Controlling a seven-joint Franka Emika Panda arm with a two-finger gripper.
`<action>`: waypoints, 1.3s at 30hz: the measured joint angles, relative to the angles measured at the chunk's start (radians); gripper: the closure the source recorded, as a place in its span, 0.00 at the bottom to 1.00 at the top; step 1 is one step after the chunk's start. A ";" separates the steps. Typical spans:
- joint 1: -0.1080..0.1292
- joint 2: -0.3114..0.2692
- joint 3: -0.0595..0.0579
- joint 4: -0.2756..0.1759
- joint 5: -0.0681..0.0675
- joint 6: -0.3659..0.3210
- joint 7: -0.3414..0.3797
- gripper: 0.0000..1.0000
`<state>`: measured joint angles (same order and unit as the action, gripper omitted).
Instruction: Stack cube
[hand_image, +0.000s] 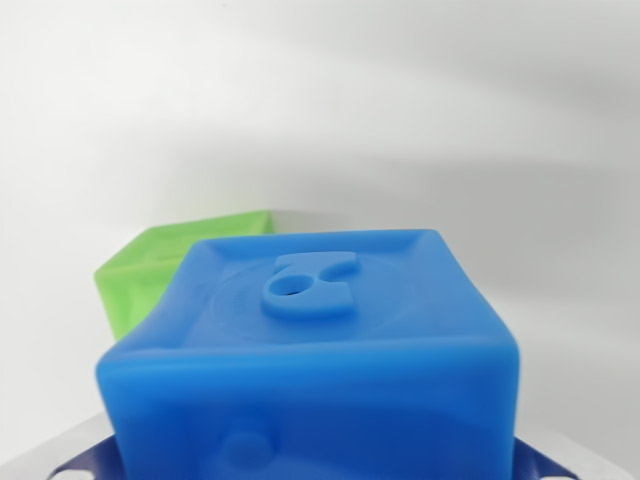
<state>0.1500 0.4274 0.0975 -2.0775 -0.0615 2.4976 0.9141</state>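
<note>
Markings first: no brand, label or readable writing shows on either cube. The blue cube carries only a raised moulded shape on its upper face, a rounded lump with a small hole in it, set inside a faint ring; whether it forms a numeral cannot be told. A second, blurred raised mark sits low on the near face, at about 7 o'clock.

Position: the blue cube fills the lower half of the wrist view, centred, with its near face cut off by the bottom of the frame. The green cube lies beyond it toward 10 o'clock, partly hidden by the blue cube's far left corner. Whether the two touch cannot be told.

Gripper: only dark blue finger parts show, at 7 and 5 o'clock, flanking the blue cube's lower corners. The jaws pinch the cube.

Edges: the blue cube's upper edges are soft and rounded, its sides bulging slightly. The green cube's visible corner is likewise blunt.

Room: the white surface extends bare from 12 through 3 o'clock, and above the green cube at 11 o'clock.
</note>
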 joint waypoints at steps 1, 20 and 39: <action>0.002 -0.003 0.001 -0.003 -0.001 0.000 -0.004 1.00; 0.033 -0.051 0.025 -0.053 -0.007 0.001 -0.066 1.00; 0.050 0.001 0.027 -0.072 -0.025 0.070 -0.086 1.00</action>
<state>0.2004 0.4287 0.1242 -2.1499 -0.0862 2.5677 0.8283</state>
